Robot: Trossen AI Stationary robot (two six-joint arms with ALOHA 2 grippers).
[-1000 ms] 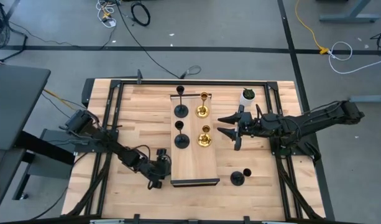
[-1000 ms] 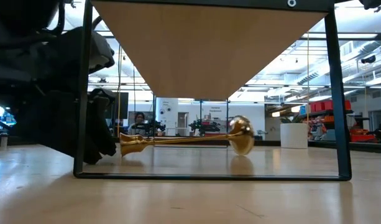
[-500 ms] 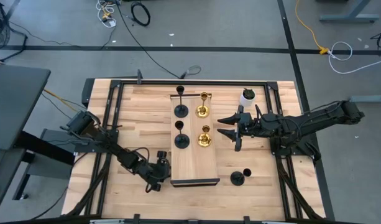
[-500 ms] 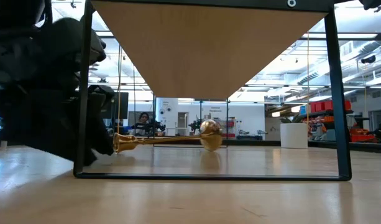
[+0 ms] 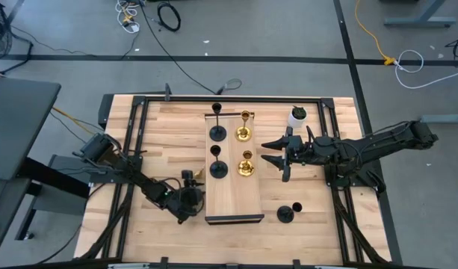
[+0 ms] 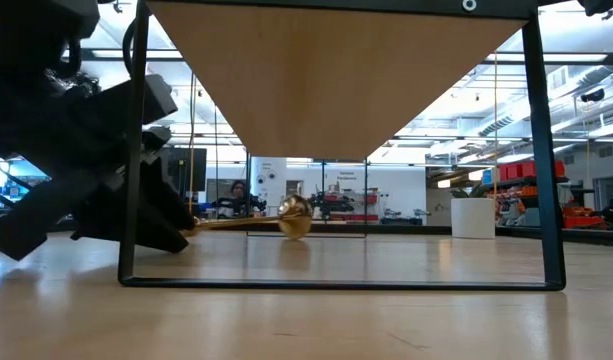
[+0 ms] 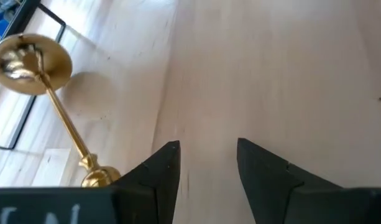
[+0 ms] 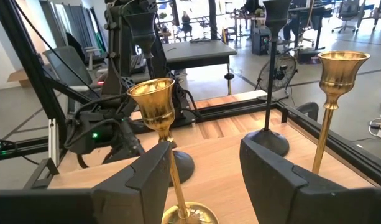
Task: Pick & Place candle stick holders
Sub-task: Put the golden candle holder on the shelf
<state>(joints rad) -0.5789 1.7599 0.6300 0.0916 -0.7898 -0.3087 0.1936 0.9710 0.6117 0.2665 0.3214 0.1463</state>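
Note:
A gold candle stick holder (image 7: 50, 93) lies on its side on the table, partly under the raised wooden board (image 5: 232, 202). Its round base (image 6: 294, 215) points away from my left gripper (image 7: 206, 155), and its cup (image 7: 100, 178) lies beside one finger. That gripper is low over the table, open, with nothing between its fingers. Two black holders (image 5: 217, 133) and two gold ones (image 5: 244, 133) stand upright on the board. My right gripper (image 5: 267, 151) hovers open to the right of the board, level, facing a standing gold holder (image 8: 154, 106) without touching it. My left gripper has the lying gold holder's cup end (image 7: 100, 178) close against the outer side of one finger (image 7: 162, 165). The gripper's own body hides the spot, so I cannot tell whether they touch. The holder lies flat on the table, outside the fingers.
A black holder (image 5: 287, 214) is on the table right of the board's near end. A white pot with a plant (image 5: 298, 114) stands at the far right. The board's black frame (image 6: 136, 150) stands just beside my left gripper.
My left gripper has swung round toward the table's far edge. The lying gold holder has turned about with it. Its base has swept toward the table's left, while its cup end has stayed by the gripper.

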